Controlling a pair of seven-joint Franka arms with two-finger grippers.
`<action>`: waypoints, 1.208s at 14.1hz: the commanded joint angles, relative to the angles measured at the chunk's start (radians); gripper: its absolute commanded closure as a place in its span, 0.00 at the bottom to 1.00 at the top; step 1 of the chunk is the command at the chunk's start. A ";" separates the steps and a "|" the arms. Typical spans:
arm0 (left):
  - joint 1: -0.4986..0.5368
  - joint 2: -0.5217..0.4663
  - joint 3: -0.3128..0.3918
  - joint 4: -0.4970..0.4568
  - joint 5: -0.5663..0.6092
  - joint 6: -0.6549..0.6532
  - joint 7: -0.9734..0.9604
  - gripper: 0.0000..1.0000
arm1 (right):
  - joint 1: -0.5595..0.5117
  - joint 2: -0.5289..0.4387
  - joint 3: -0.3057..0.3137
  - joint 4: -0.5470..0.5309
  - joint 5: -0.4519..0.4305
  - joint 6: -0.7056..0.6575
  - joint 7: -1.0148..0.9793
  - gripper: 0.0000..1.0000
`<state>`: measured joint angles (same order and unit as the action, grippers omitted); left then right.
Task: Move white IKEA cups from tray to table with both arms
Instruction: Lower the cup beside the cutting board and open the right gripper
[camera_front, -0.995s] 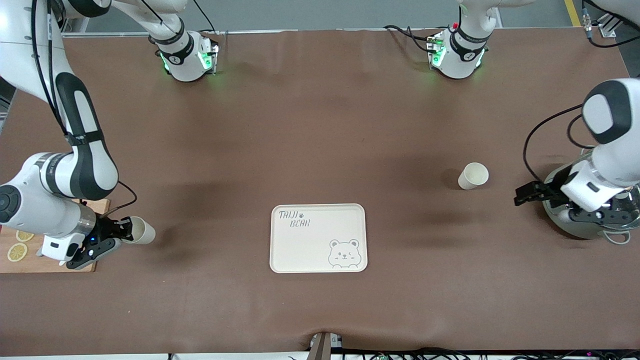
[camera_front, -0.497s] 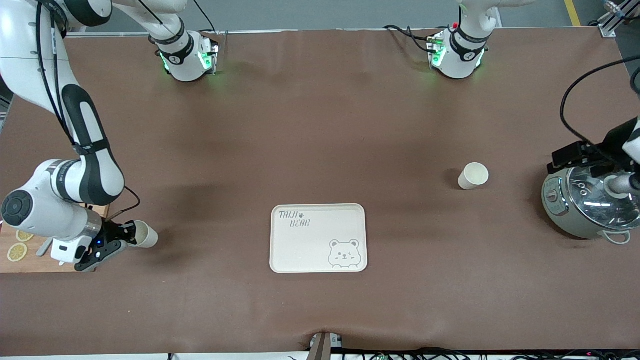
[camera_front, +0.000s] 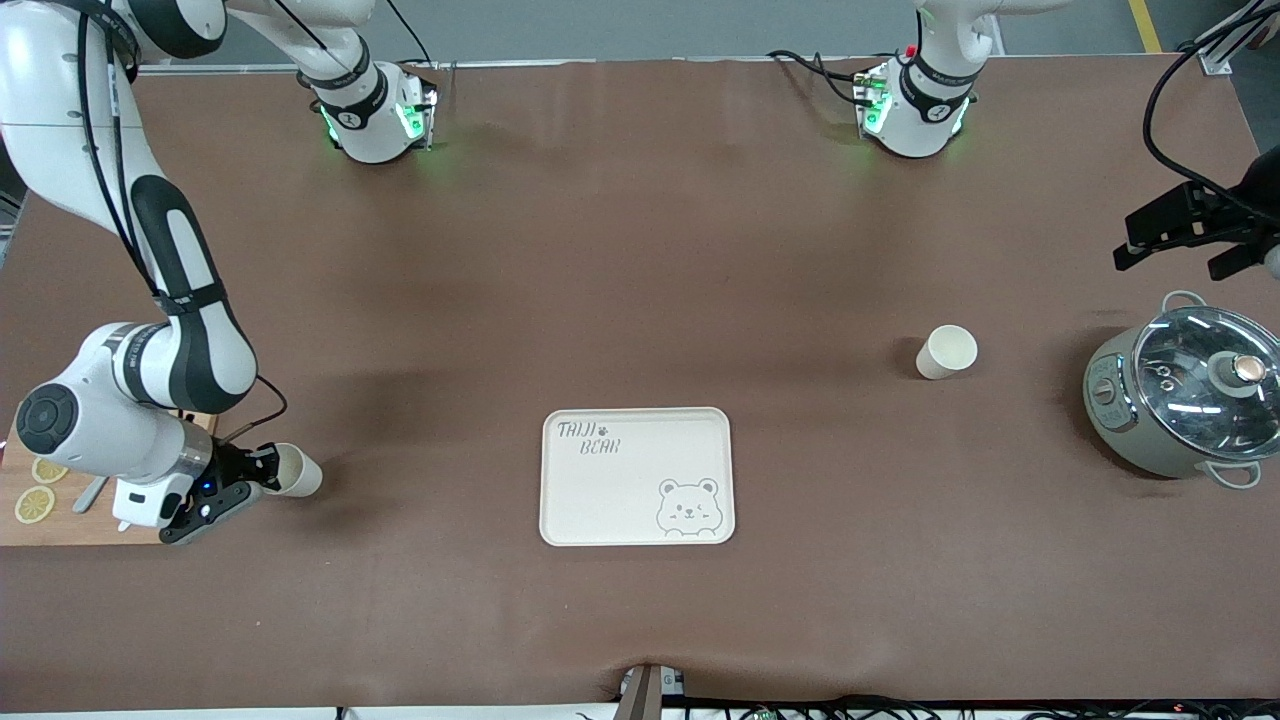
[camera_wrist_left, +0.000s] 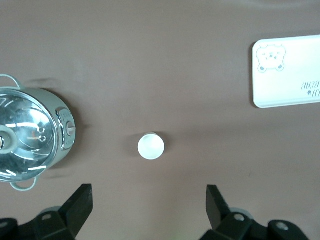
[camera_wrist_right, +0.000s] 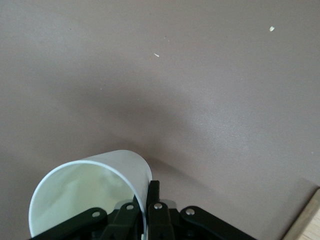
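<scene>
My right gripper (camera_front: 262, 470) is shut on the rim of one white cup (camera_front: 297, 473) and holds it tilted, low over the table beside the cutting board. In the right wrist view the fingers pinch the wall of this cup (camera_wrist_right: 85, 192), one inside and one outside, at my right gripper (camera_wrist_right: 146, 202). The second white cup (camera_front: 947, 351) stands upright on the table toward the left arm's end. My left gripper (camera_front: 1168, 232) is open and empty, high over the table near the pot. In the left wrist view my left gripper (camera_wrist_left: 148, 202) frames that cup (camera_wrist_left: 151, 146) far below.
The bear-printed tray (camera_front: 637, 476) lies empty at the table's middle, also in the left wrist view (camera_wrist_left: 287, 75). A lidded metal pot (camera_front: 1185, 390) stands at the left arm's end, beside the second cup. A wooden cutting board (camera_front: 60, 520) with lemon slices lies at the right arm's end.
My left gripper has risen from beside the pot and moved toward the robots' bases, uncovering the pot. My right gripper has shifted slightly toward the tray with its cup.
</scene>
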<state>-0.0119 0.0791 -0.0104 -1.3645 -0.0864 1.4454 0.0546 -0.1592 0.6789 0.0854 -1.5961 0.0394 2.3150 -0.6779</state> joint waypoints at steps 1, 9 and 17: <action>0.001 -0.103 -0.008 -0.117 0.027 0.019 -0.001 0.00 | -0.011 -0.015 0.011 -0.067 0.016 0.040 -0.020 1.00; 0.003 -0.176 -0.043 -0.252 0.071 0.104 -0.013 0.00 | -0.048 -0.025 0.033 -0.139 0.017 0.060 -0.037 1.00; -0.128 -0.056 0.105 -0.142 0.040 0.095 0.005 0.00 | -0.040 -0.032 0.033 -0.058 0.020 0.009 -0.019 0.00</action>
<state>-0.1132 0.0004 0.0563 -1.5394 -0.0306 1.5516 0.0548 -0.1797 0.6655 0.0988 -1.6851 0.0534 2.3669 -0.6927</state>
